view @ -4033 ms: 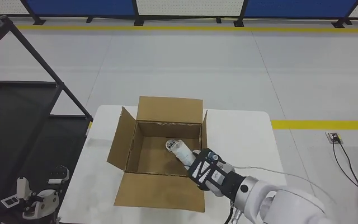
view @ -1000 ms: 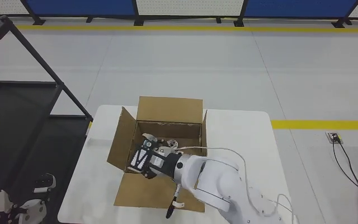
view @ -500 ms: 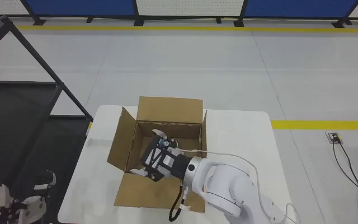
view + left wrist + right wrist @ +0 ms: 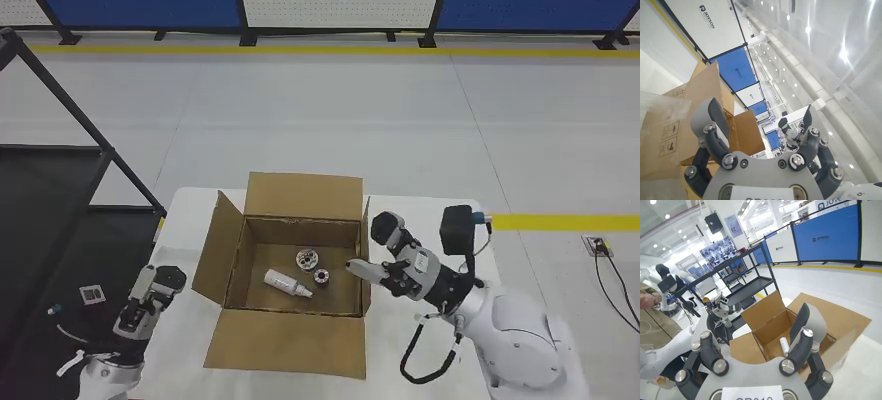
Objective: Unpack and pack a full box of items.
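Fingers [image 4: 717, 115] spread, holding nothing: my left gripper [image 4: 761, 106] near the cardboard box [image 4: 303, 195], my right gripper [image 4: 368, 247] at its rim.

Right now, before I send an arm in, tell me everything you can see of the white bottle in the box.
The white bottle lies on its side on the floor of the open cardboard box, slanted across it. It looks like smooth plastic, slim and cylindrical, with a faint bluish mark on its side. A small round item sits close to one end. Nothing grips it.
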